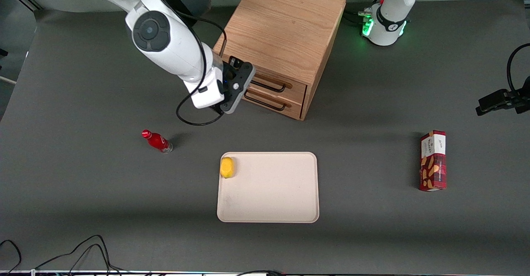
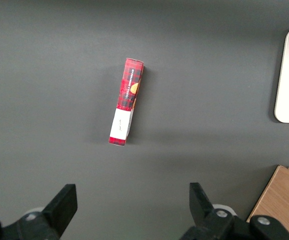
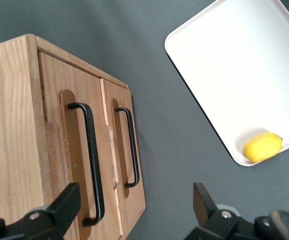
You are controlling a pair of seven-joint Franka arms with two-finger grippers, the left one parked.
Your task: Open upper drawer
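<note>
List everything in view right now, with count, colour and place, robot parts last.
cabinet: 1, light oak, farthest from the front camera, mid-table
upper drawer: 1, oak with black handle, closed, top of the cabinet's front
lower drawer: 1, oak with black handle, closed, under the upper drawer
tray: 1, cream, nearer the camera than the cabinet
lemon: 1, yellow, in a tray corner
bottle: 1, red, toward the working arm's end
box: 1, red and white, toward the parked arm's end
gripper: 1, black fingers open, in front of the drawers, not touching the handles
</note>
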